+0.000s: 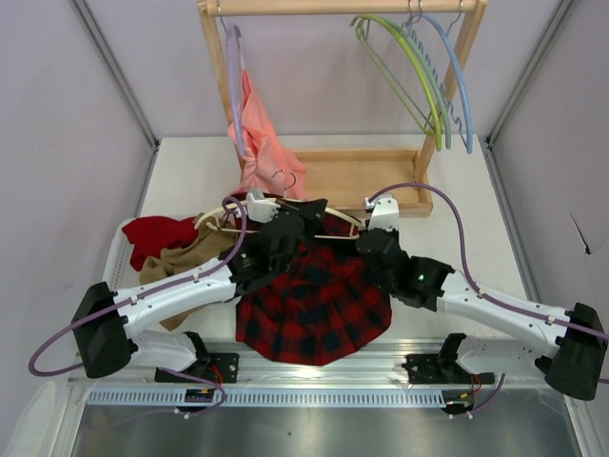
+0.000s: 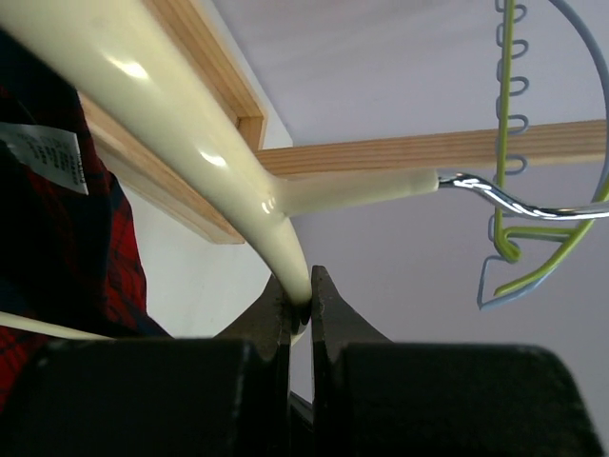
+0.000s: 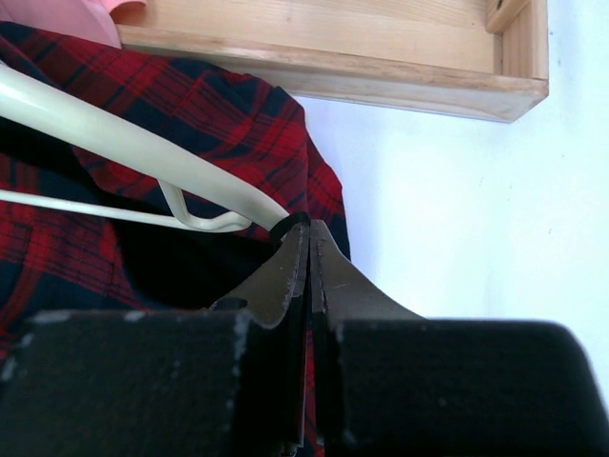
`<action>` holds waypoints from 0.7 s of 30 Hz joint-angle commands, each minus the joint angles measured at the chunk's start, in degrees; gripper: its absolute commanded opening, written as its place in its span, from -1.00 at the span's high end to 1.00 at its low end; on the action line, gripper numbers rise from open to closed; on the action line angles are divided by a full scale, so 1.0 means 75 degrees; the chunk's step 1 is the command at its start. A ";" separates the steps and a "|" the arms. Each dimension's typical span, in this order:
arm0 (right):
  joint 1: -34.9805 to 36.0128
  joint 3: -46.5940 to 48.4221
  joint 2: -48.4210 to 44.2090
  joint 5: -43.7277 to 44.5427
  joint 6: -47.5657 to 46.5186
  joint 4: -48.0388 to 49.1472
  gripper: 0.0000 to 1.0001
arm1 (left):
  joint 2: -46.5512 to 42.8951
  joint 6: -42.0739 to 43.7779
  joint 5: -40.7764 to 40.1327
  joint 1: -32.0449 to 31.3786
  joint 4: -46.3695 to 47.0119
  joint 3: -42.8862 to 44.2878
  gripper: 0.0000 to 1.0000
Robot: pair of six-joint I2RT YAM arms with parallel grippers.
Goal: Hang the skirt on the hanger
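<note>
Inside left hand [image 2: 301, 305], hanger [image 2: 171, 114] — skirt [image 2: 124, 276] seemingly alongside

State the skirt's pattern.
Red and black plaid. The skirt shows best in the top external view.

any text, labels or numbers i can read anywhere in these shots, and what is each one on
White sewn-in tag on the plaid skirt, left wrist view: several lines of small print, too blurred to read.
No other words, brands, numbers or signs show in any view.
</note>
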 commanded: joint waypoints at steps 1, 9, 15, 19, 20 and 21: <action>0.0036 0.0121 0.0002 0.0190 0.0140 0.0244 1.00 | 0.0068 -0.0960 0.0172 -0.0153 -0.0479 0.0453 1.00; 0.0048 -0.0019 -0.0079 -0.0067 -0.0059 0.0560 1.00 | 0.0079 -0.1628 0.0359 -0.0153 -0.1169 0.0710 1.00; 0.0048 -0.0172 -0.0302 -0.0465 -0.0223 0.0877 1.00 | 0.0348 -0.1968 0.0688 -0.0165 -0.1415 0.0921 1.00; 0.0106 -0.0242 -0.0560 -0.0782 -0.0013 0.0784 1.00 | 0.0501 -0.2121 0.0618 -0.0165 -0.1487 0.0992 1.00; 0.0130 -0.0243 -0.0676 -0.0771 0.0057 0.0702 1.00 | 0.0536 -0.2145 0.0571 -0.0165 -0.1440 0.0957 1.00; 0.0141 -0.0243 -0.0724 -0.0759 0.0139 0.0620 1.00 | 0.0548 -0.2180 0.0524 -0.0153 -0.1370 0.0980 1.00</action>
